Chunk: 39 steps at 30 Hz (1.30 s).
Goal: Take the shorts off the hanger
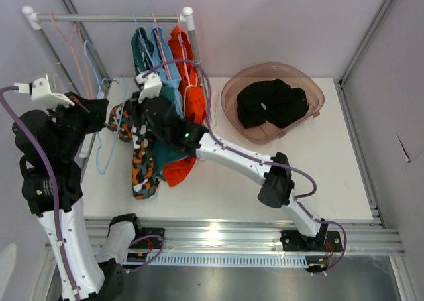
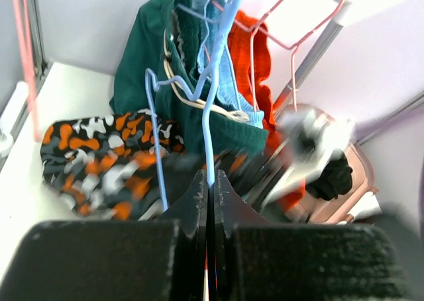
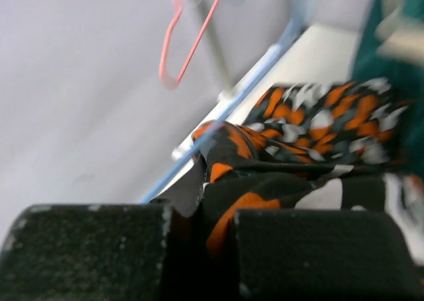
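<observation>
**Top external.** Left arm: upright from its base, bent toward the rail (image 1: 109, 16); left gripper (image 1: 101, 110) at the blue hanger (image 1: 99, 145). Right arm: stretched well above the white table (image 1: 265, 175), right gripper (image 1: 127, 119) at the patterned shorts (image 1: 142, 165), which droop onto the table. Teal shorts (image 1: 141, 49) and orange shorts (image 1: 192, 95) hang from the rail. Black shorts (image 1: 271, 102) lie in the brown bowl (image 1: 228, 102). Pale walls on three sides.

**Left wrist.** Jaws pinched on the blue hanger's wire. Light blue shorts (image 2: 228, 82) hang between the teal and orange ones.

**Right wrist.** Jaws clamped on patterned fabric. Pink hanger (image 3: 180, 46) against the wall, blurred.
</observation>
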Motion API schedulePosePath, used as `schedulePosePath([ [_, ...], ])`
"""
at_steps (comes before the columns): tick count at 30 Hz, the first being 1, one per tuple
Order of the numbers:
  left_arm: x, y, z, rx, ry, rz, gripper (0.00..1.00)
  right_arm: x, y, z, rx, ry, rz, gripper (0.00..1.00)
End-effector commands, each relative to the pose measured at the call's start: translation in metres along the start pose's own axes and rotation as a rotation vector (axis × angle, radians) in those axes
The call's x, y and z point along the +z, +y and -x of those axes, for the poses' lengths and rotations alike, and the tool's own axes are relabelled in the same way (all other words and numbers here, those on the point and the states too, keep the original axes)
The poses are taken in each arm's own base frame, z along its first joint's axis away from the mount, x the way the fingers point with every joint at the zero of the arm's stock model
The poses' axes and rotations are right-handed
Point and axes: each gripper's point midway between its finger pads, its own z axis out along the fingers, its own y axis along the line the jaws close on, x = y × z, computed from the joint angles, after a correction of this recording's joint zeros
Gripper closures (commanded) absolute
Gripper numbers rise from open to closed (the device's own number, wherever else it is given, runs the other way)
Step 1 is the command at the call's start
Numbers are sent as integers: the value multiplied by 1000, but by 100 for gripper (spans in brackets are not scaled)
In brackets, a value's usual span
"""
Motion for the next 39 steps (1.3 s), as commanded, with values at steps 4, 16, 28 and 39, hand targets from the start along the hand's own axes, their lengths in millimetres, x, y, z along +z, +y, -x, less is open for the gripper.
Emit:
schedulePosePath([
  [4, 13, 8, 11, 26, -4, 43, 100, -50, 1, 6, 41, 57, 59, 100],
  [16, 20, 18, 28, 77, -25, 103, 100, -228, -28, 7, 14, 54, -31, 100],
  [28, 17, 16, 12, 87, 0, 68, 100, -265, -139, 254, -129, -381, -299, 100],
  [39, 21, 18, -2, 92, 19, 48, 100, -247, -224, 413, -213, -651, -412, 100],
])
